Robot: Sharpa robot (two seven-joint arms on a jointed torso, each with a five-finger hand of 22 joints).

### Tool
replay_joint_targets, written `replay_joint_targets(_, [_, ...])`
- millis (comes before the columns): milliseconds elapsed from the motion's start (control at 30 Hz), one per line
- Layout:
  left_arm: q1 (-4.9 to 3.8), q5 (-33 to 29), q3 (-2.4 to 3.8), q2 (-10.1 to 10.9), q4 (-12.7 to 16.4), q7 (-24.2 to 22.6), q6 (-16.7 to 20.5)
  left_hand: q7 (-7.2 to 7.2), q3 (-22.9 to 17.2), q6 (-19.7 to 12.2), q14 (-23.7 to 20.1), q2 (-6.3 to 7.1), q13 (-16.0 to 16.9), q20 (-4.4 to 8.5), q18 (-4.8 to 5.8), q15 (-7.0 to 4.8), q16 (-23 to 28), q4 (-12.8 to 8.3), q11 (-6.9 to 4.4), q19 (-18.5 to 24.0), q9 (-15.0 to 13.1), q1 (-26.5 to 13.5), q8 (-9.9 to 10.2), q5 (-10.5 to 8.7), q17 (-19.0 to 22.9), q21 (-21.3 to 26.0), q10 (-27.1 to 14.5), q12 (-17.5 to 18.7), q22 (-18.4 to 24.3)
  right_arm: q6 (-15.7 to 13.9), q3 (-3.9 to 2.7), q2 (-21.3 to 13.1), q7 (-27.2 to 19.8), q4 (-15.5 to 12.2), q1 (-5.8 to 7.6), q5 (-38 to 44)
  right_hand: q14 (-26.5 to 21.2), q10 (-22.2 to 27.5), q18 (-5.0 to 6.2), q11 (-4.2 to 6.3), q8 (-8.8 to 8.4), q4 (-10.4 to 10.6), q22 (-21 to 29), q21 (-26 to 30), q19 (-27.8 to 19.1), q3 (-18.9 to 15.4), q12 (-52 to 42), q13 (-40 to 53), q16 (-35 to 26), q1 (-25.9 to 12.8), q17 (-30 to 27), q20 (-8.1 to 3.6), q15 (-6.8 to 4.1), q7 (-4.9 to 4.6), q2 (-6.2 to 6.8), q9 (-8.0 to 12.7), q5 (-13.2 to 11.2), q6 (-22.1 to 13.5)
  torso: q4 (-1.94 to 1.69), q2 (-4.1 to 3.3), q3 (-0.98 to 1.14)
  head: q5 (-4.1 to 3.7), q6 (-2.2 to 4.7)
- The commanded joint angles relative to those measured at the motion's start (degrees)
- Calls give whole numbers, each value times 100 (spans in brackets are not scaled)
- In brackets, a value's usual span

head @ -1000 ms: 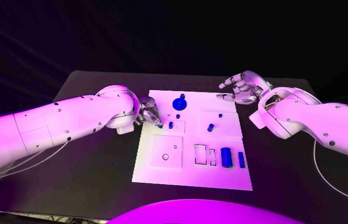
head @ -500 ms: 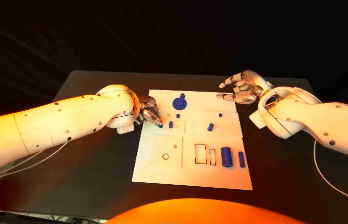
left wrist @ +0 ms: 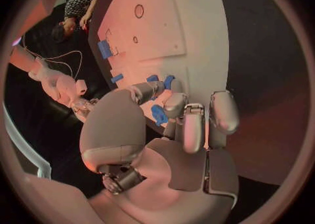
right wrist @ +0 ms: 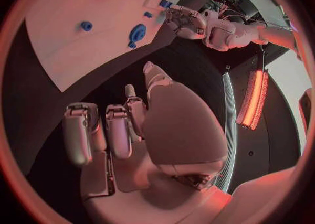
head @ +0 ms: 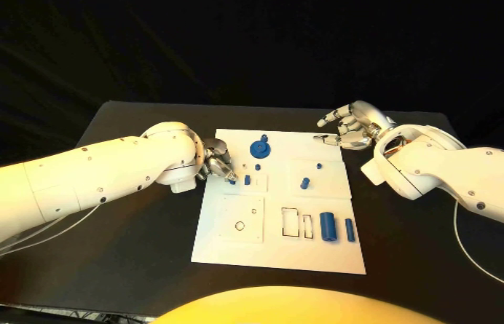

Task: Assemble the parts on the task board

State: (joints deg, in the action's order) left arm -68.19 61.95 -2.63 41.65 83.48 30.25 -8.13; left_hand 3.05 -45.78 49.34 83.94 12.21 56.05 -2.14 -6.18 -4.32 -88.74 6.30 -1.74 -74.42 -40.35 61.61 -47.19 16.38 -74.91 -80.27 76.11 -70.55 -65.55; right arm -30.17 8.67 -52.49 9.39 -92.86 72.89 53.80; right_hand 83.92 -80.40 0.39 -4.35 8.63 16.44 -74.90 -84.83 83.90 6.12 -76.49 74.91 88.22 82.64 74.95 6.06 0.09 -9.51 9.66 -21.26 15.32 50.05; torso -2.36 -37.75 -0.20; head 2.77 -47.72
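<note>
The table (head: 137, 229) is black, a dark matte field under everything; the task board (head: 275, 251) is plain white, marked with thin dark outlines of rectangles and small circles; the parts are blue: a round disc part (head: 259, 148) of deep blue, a cylinder (head: 328, 226) and a slimmer bar (head: 349, 230) of the same blue, and small blue pegs (head: 304, 183); the left hand (head: 215, 162) is silver on a white arm; the right hand (head: 349, 127) is silver too, its arm white; a blue piece (left wrist: 159, 114) shows among the left hand's silver fingers (left wrist: 194, 129).
</note>
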Motion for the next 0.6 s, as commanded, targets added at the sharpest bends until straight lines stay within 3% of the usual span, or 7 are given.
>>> replay_joint_targets(33, [10,-46,-13,-59,-10,-37,-88,-107,-376,123,536,-12,9,35,99,-52,-24,-415,-21,-24,21,-76,34,-44,-1244,-4,49,-28,8,72,-1,2,-69,-2,-4,20,475,29,108,-8,24,7,-1176,38,297,29,13,256,-31,-48,942,20,14,14,-15,5,22,19,1,0,0,-2,0])
replay_joint_targets(467, [10,-49,-29,-119,-119,-38,-29,-145,-38,196,539,-18,17,66,102,-79,-29,-185,-50,-33,79,-277,67,-101,-1258,14,49,-9,13,69,-1,6,-76,4,-5,12,473,31,108,-8,30,8,-1176,39,298,34,17,251,-35,-60,934,19,14,14,-12,11,24,16,0,-2,2,-9,-15])
replay_joint_targets(600, [10,-44,-31,-127,-153,-36,-23,-149,357,249,536,-22,15,72,104,-84,-25,56,-53,-39,120,-428,87,-134,-1249,27,32,8,18,68,-1,8,-78,8,-5,9,474,33,110,-8,31,9,-1172,47,293,34,19,249,-34,-64,936,19,14,14,-10,12,24,15,-1,-1,2,-6,-15])
